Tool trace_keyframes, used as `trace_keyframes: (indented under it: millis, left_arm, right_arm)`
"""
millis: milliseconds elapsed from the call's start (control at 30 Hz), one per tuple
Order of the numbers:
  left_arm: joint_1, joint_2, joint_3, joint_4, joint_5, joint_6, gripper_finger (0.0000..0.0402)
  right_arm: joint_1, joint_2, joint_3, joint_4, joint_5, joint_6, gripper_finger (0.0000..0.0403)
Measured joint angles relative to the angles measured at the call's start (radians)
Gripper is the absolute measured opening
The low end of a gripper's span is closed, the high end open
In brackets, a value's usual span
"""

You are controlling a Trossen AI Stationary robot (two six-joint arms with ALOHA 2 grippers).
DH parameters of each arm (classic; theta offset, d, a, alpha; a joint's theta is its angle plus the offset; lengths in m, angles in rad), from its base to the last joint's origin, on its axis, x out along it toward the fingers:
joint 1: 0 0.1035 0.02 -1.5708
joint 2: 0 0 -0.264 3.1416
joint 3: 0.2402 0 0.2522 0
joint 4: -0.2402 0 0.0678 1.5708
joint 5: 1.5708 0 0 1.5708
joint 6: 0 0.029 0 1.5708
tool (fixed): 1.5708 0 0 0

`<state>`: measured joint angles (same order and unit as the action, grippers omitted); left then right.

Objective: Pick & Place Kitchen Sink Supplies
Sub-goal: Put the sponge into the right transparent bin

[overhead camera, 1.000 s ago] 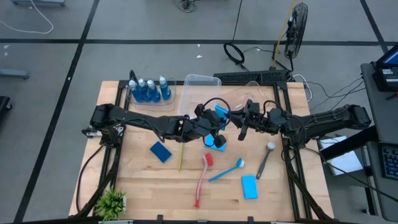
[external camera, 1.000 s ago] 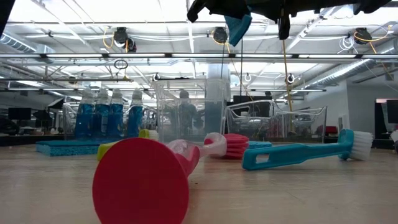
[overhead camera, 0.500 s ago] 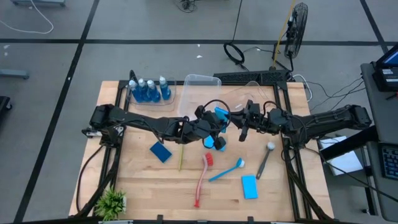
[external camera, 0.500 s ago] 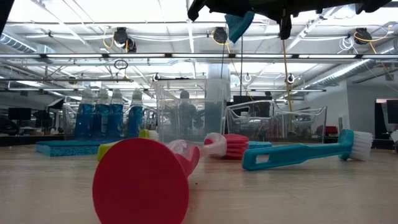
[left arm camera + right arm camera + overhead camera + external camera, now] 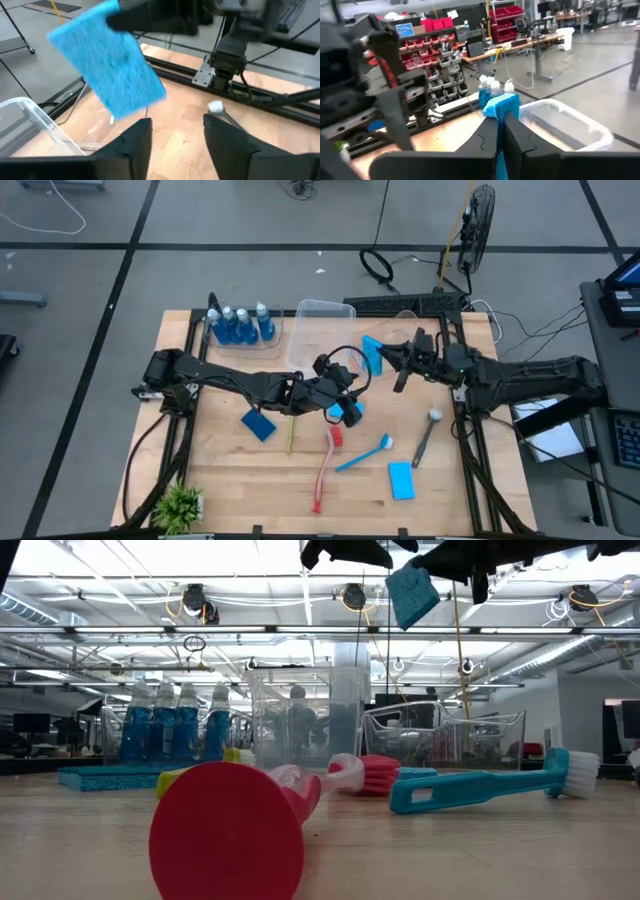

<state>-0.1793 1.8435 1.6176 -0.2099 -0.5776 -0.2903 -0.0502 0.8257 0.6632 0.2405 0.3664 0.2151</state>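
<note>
A blue sponge is pinched aloft between the right gripper fingers, above the table near the clear tub; the left gripper fingers are spread, empty.

Four bottles of blue liquid stand together. Four blue sponges: one held up in the air, one flat on the tabletop, two other flat ones. Four dish brushes: red, blue, yellow-green, grey. Three clear tubs. One green spiky plant. Two robot arms.
</note>
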Motion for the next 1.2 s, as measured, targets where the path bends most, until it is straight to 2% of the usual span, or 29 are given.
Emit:
trace_keyframes:
  millis: [167,333,667,833,1033,1133,1200]
  left_arm:
    - [-0.014,0.0,0.0,-0.046,0.001,-0.001,0.021]
    - [-0.019,0.0,0.0,-0.145,0.018,-0.004,0.0214]
    - [-0.011,-0.025,0.0,-0.38,0.031,-0.233,0.0212]
    - [-0.004,-0.059,0.0,-0.49,0.047,-0.244,0.0215]
    - [0.027,-0.121,-0.016,-0.518,0.033,-0.227,0.0216]
    - [0.05,-0.181,-0.085,-0.52,0.03,-0.207,0.0216]
    - [0.067,-0.235,-0.147,-0.462,0.029,-0.2,0.0216]
  right_arm:
    - [-0.041,-0.083,0.0,-0.068,0.0,-0.035,0.0]
    - [-0.075,-0.159,0.0,-0.107,-0.001,-0.06,0.0]
    - [-0.12,-0.269,0.001,-0.191,-0.001,-0.098,0.0]
    - [-0.146,-0.283,0.001,-0.225,-0.001,-0.098,0.0]
    - [-0.182,-0.275,0.001,-0.242,-0.002,-0.104,0.0]
    - [-0.203,-0.26,0.001,-0.252,-0.001,-0.103,0.0]
    - [-0.217,-0.246,0.001,-0.271,-0.002,-0.099,0.0]
